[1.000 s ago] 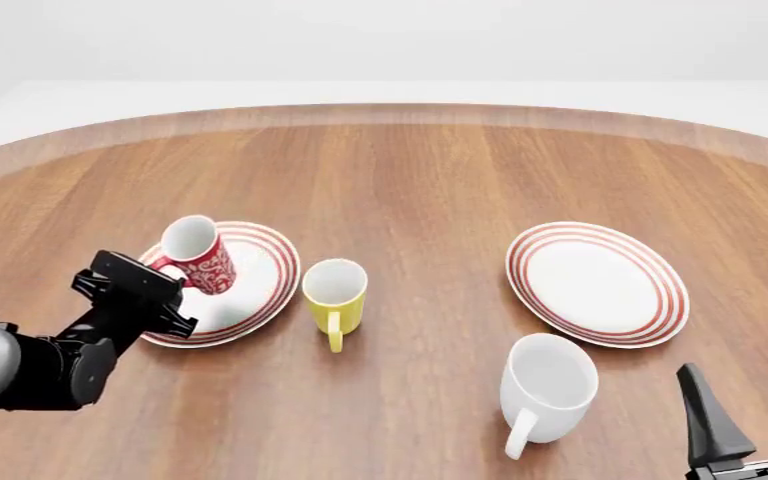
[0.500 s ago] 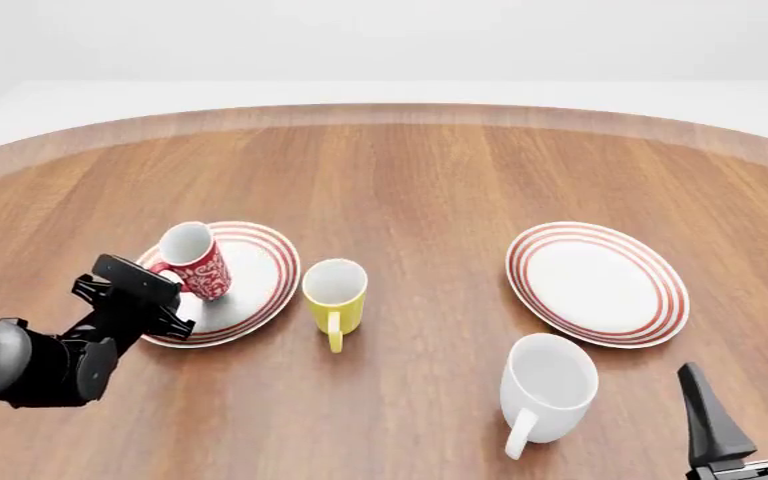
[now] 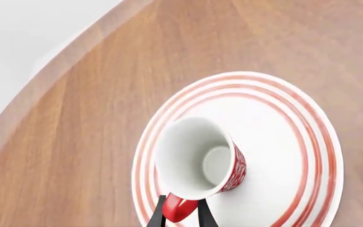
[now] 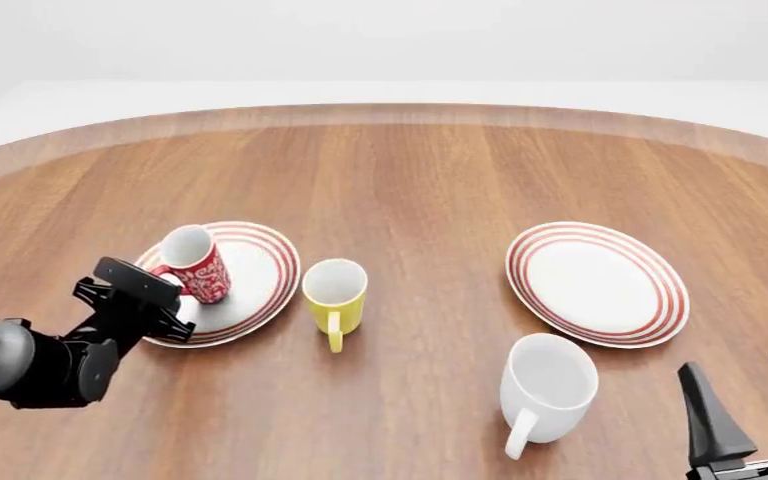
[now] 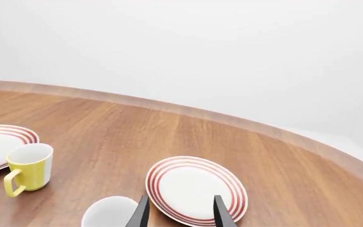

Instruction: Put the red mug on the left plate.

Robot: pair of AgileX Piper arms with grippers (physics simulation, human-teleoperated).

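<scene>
You have a red mug (image 4: 197, 263) with white swirls and a white inside, on a white plate (image 4: 257, 275) ringed with thin red circles. At 3 o'clock from it sits a plain yellow mug (image 4: 335, 293), white inside. The other plate (image 4: 598, 283) matches the first. The big mug (image 4: 548, 386) is plain white. The tabletop (image 4: 411, 180) is brown woodgrain.

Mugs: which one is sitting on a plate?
The red mug, on the left plate. The yellow mug and white mug stand on bare table.
</scene>
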